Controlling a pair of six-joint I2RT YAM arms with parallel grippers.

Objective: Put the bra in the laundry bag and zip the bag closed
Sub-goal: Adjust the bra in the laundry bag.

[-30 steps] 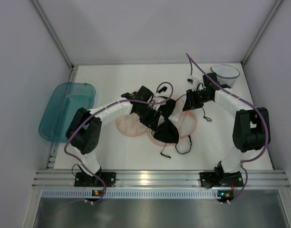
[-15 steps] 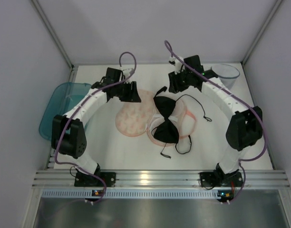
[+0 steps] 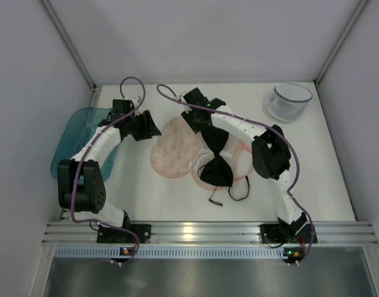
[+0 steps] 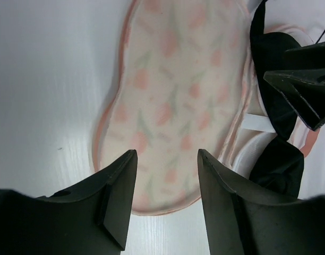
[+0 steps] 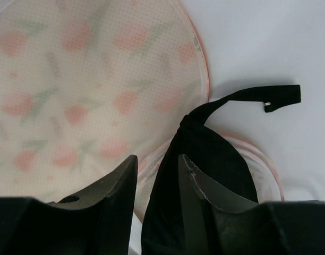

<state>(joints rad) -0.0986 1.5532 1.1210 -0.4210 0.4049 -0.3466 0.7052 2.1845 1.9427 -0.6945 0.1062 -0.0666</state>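
Left pincer (image 4: 167, 154) retreated leftward, spread, right pincer (image 5: 157, 159) swung over laundry bag (image 3: 171, 154), parted, bra (image 3: 215, 164) unmoved

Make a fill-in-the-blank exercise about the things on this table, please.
The bra lying on the laundry bag is ____ in colour.
The bag is not zipped shut; it lies ____.
The teal bin sits on the ____ side.
The round tub stands in the far ____ corner.
Missing words: black; open; left; right.

1 bra (image 3: 216, 170), 1 laundry bag (image 3: 169, 153) — 1 tub (image 3: 287, 106), 1 bin (image 3: 72, 143).
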